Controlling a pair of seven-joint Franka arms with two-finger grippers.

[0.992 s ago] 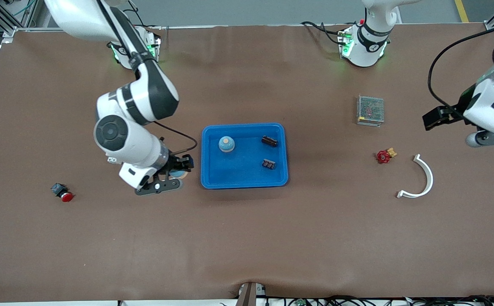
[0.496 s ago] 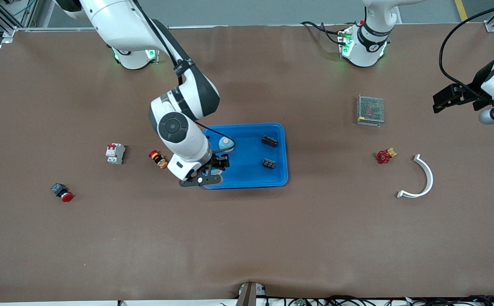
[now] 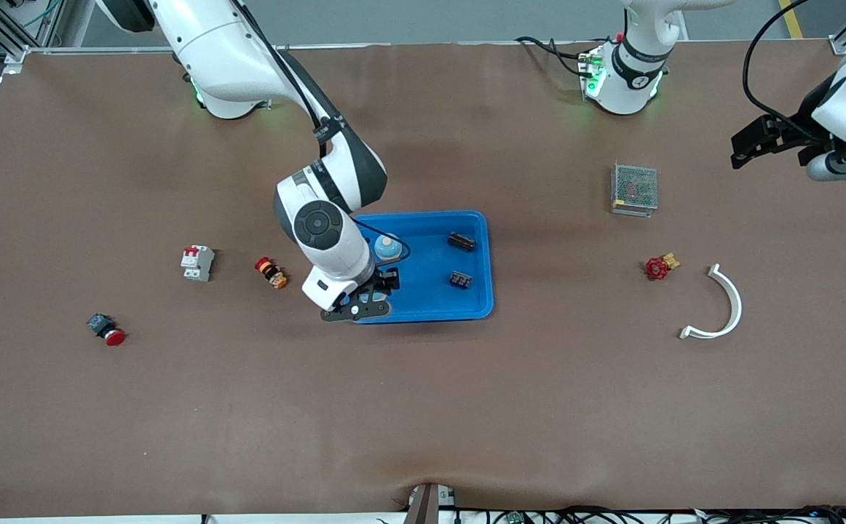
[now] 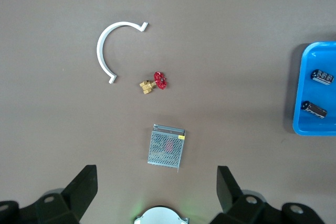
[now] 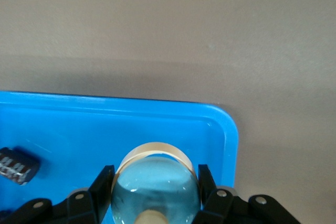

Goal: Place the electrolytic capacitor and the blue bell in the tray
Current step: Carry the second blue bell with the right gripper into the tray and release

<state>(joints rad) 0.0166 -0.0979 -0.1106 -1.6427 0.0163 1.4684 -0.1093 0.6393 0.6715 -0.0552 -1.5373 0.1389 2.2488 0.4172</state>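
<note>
Right claw [image 3: 366, 295], newly over tray [image 3: 477, 306]; two bells.

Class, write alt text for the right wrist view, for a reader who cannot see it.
The right gripper holds a blue bell, a pale blue dome, between its black fingers over a corner of the bright blue tray. A dark cylindrical capacitor lies in the tray nearby, and brown table fills the rest of the view.

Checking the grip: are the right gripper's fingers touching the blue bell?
Touching: the right wrist view shows both fingers pressed against the blue bell.
</note>
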